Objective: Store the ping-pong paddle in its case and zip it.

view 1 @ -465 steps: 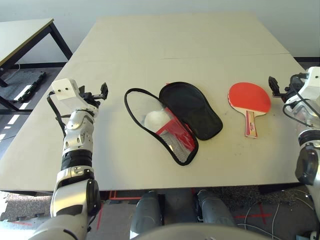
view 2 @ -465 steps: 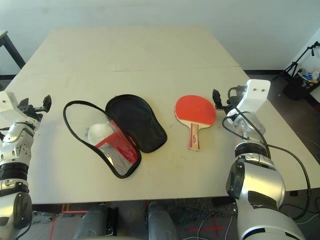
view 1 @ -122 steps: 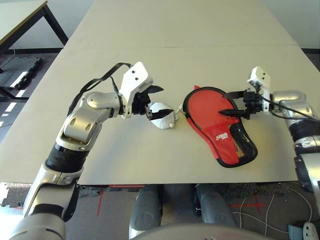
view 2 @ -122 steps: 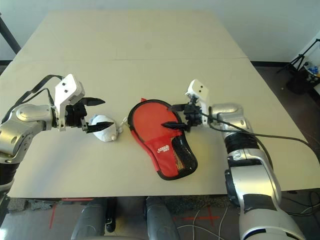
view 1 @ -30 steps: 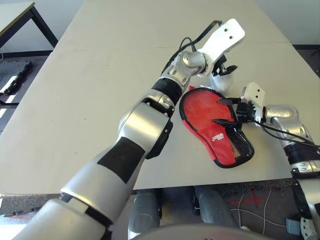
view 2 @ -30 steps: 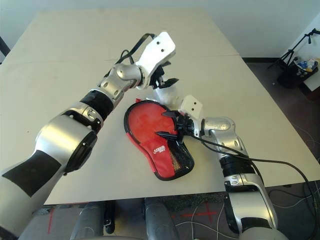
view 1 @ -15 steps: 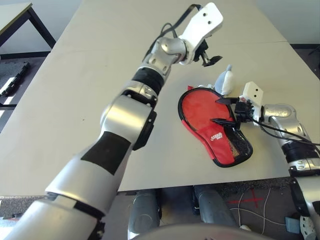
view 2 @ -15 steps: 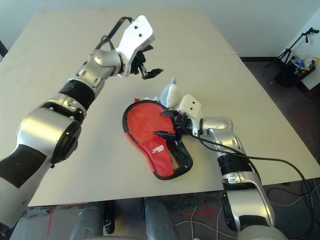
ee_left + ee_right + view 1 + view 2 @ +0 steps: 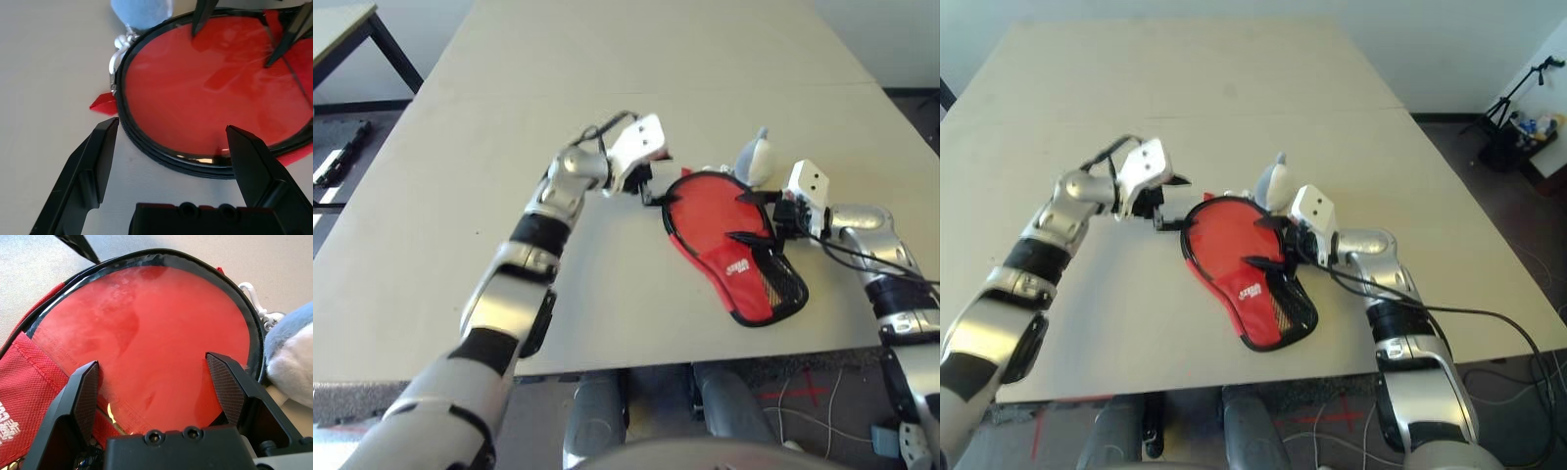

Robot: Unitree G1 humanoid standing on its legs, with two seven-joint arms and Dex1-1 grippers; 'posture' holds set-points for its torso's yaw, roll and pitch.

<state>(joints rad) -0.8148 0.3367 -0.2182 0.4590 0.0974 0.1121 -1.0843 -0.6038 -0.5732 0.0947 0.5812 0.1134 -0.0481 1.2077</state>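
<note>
A: Where's the case (image 9: pixel 729 240)?
B: Centre-right of the frame, flat on the worktop (image 9: pixel 460 196), a white-grey wad (image 9: pixel 754 160) touching its upper edge.
A: Grippers?
B: Left gripper (image 9: pixel 648 186) spread at its left rim; right gripper (image 9: pixel 749 215) spread above it, holding nothing.

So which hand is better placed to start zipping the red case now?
Probably the left hand: it is open at the round end of the case, beside the zipper rim. The right hand, also open, hangs over the case's right side.
</note>
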